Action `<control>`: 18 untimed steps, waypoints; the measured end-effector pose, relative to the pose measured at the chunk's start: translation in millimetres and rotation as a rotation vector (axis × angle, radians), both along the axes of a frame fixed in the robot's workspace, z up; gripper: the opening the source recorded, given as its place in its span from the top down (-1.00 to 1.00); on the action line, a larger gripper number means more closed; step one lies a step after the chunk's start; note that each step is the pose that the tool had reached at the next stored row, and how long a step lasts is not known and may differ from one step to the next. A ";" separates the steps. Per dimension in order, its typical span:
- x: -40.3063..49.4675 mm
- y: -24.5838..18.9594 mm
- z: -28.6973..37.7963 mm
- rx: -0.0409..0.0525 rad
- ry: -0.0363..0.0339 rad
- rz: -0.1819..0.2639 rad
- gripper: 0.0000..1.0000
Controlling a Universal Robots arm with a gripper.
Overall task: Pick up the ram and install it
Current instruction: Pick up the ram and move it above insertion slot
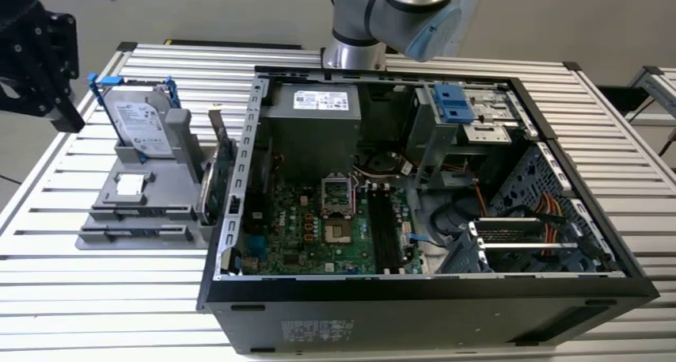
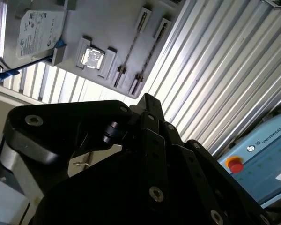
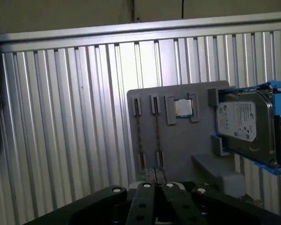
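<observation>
1. I see the ribbed metal table [image 3: 61, 117] across the left of the first wrist view.
2. At centre, the ram [image 3: 156, 136] stands edge-up in the grey holder [image 3: 178, 145]. I judge it light, stiff and fragile, best pinched mid-length across its thin edge.
3. At lower centre, the gripper [image 3: 157, 183] is pressed together and empty.
4. On the right is the hard drive [image 3: 246, 122].

You are looking at the ram [image 3: 156, 136] edge-on in the first wrist view: two long, thin dark strips standing on their long edges. They run parallel, just beside each other without touching. Each is gripped at both ends by the slotted clips of the gray holder [image 3: 178, 140], which lies flat on the ribbed counter [image 3: 61, 117]. The flat faces are turned away, so you cannot tell chips or board colour. Both strips sit straight and level in their slots.
</observation>
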State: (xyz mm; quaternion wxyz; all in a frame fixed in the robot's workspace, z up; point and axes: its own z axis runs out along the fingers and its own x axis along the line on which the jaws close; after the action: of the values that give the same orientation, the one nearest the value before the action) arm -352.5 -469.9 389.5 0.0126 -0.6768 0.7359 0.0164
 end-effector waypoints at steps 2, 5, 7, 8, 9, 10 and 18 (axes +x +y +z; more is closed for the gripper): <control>0.0 0.0 0.0 0.0000 -0.0001 0.022 1.00; 0.0 0.0 0.0 -0.0001 -0.0001 0.044 1.00; 0.0 0.0 0.0 -0.0001 -0.0001 0.050 1.00; 0.1 0.0 0.0 -0.0001 -0.0001 0.050 1.00; 0.0 0.0 0.0 -0.0001 -0.0001 0.050 1.00; 0.0 0.0 0.0 -0.0001 -0.0002 0.051 1.00; 0.0 0.0 -1.8 0.0000 -0.0002 0.051 1.00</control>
State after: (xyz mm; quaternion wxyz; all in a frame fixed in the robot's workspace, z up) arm -352.4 -469.8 387.7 0.0122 -0.6953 0.7184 0.0167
